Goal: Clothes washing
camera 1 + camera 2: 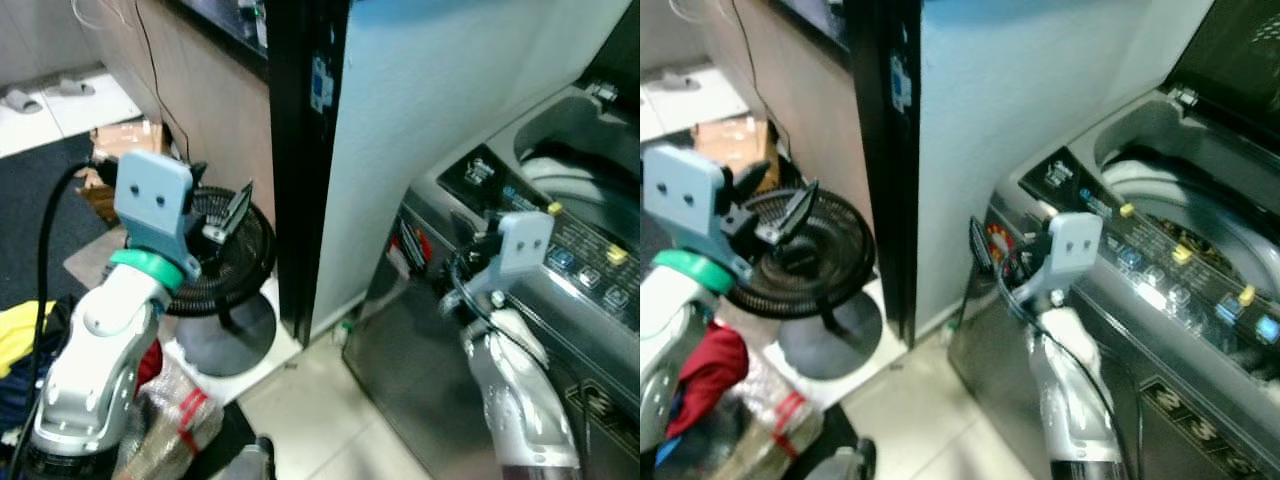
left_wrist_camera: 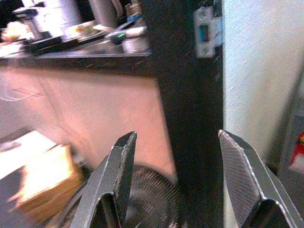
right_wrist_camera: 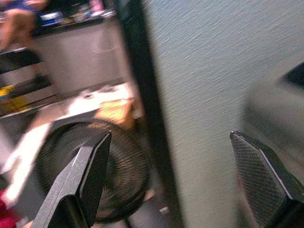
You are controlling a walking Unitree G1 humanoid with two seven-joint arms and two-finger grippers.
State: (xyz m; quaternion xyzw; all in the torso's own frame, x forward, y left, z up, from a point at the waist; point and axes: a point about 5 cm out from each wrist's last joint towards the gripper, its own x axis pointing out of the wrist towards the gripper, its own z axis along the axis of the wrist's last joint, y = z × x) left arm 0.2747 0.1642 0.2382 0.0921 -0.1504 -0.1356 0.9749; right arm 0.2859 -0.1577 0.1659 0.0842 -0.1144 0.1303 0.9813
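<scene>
Top-loading washing machine (image 1: 560,250), lid raised, drum open at its far side, control panel (image 1: 1180,265) along its front edge. Left of the machine: white wall panel (image 1: 440,100), black fan (image 1: 225,250) on the floor, then clothes (image 1: 20,335) heaped lowest left. Left tool (image 2: 173,175), fingers apart and empty, hangs above the fan; right tool (image 3: 168,175), likewise spread and empty, hovers at the machine's front-left corner. Probable step: fetching laundry; lower the left tool onto the heap before closing.

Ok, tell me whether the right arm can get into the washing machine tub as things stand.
Probably yes. The washing machine has its lid up and the tub open. The right gripper, open and empty, hangs by the machine's front corner, with nothing between it and the opening.
</scene>
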